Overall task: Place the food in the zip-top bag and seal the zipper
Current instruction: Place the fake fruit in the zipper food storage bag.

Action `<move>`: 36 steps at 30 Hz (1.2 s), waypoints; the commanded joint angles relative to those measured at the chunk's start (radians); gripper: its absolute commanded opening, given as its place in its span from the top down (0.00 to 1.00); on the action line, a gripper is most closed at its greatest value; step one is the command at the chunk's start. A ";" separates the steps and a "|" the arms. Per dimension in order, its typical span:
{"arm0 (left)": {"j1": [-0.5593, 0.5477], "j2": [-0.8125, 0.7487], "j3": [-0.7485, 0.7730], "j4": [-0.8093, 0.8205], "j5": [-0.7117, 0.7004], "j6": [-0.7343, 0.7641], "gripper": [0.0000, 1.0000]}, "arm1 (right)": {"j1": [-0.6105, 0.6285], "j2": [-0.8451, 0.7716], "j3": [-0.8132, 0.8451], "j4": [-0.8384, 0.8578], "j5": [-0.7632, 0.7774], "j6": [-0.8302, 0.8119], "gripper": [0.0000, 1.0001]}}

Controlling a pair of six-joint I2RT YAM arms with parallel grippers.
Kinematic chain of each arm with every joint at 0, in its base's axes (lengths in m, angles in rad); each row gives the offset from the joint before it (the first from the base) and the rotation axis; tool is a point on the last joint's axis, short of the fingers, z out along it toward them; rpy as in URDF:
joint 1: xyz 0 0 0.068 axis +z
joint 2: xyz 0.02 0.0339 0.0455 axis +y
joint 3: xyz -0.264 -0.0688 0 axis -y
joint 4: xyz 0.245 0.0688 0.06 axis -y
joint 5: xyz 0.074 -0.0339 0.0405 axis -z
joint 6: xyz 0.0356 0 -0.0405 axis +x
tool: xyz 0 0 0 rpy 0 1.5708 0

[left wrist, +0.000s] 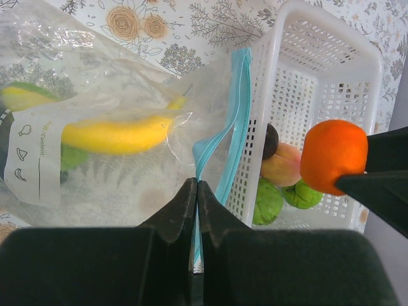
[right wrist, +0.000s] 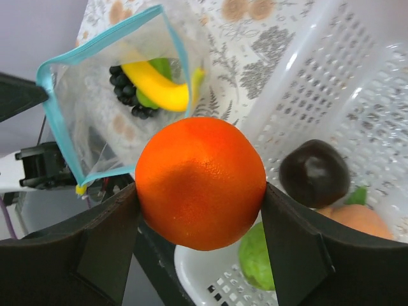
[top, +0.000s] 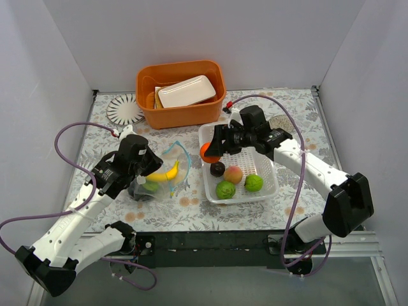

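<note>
the right gripper [right wrist: 199, 213] is gripping the orange [right wrist: 201, 172] between both fingers, the zip-top bag [right wrist: 95, 115] gaping just ahead of it. the left gripper [left wrist: 196, 194] is pinching the bag's edge beside the zipper [left wrist: 237, 115]. the wide orange is still clear of that narrow mouth.
</note>
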 commanded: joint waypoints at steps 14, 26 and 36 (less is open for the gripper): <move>-0.003 -0.015 -0.008 0.027 0.043 -0.005 1.00 | 0.259 0.121 0.140 0.134 0.028 0.071 0.66; -0.003 -0.016 0.032 0.001 0.026 -0.008 1.00 | 0.311 0.281 0.320 0.042 0.096 0.009 0.65; -0.003 -0.047 0.068 -0.013 -0.028 -0.011 1.00 | 0.329 0.347 0.379 0.068 0.052 -0.003 0.59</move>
